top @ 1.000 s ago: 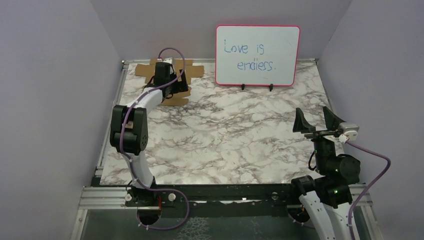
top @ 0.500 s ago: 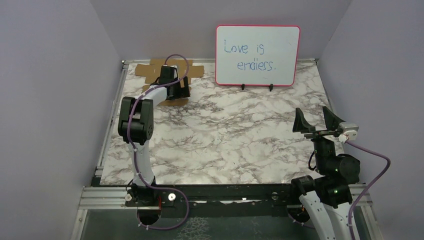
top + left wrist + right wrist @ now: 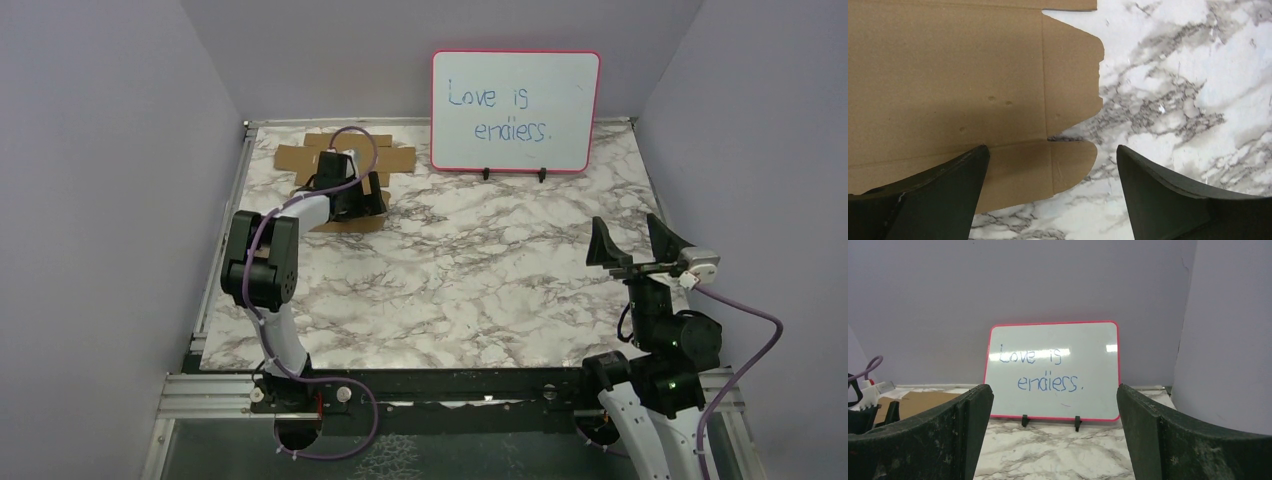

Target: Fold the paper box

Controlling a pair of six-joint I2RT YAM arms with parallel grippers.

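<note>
The paper box [image 3: 296, 157] is a flat brown die-cut cardboard sheet lying at the far left of the marble table. In the left wrist view it fills the upper left [image 3: 948, 85], its rounded flaps reaching right. My left gripper [image 3: 365, 195] is open over the sheet's near right part; in its own view [image 3: 1053, 190] one finger is over the cardboard, the other over bare marble. The arm hides the sheet's middle. My right gripper [image 3: 630, 240] is open and empty, raised at the near right, far from the sheet. A corner of the sheet shows in the right wrist view [image 3: 918, 402].
A pink-framed whiteboard [image 3: 515, 110] reading "Love is endless." stands at the back centre, also in the right wrist view [image 3: 1053, 370]. Grey walls close in the left, back and right sides. The marble table [image 3: 450, 270] ends at a metal rail in front.
The cardboard sheet has shifted toward the front and slightly right. My left gripper has moved nearer and to the right with it. The right arm has barely moved.
</note>
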